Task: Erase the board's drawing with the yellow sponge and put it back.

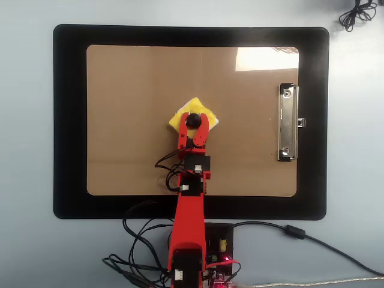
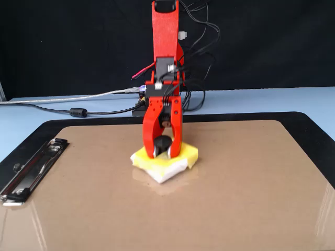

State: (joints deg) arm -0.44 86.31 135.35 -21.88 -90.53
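- One gripper (image 2: 163, 153) of yours pinches the sponge's (image 2: 184, 155) black knob (image 1: 192, 120).
- You press it flat on the board (image 1: 132, 108), well left of the clip (image 1: 288, 122) in the overhead view.

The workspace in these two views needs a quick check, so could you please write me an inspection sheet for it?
Surface: pale blue table carrying a black mat, with the board lying on the mat.
Job's things: yellow sponge rests flat near the board's middle; the drawing is not visible in either view, perhaps covered by the sponge or already wiped.
Clutter: nothing seen on the board besides its metal clip.
Grippers: gripper closed around the sponge's black knob, pressing the sponge onto the board.
Cables: black and grey cables run from the arm's base; a coiled black lead lies at the top right of the overhead view.
Surroundings: black backdrop behind the table.
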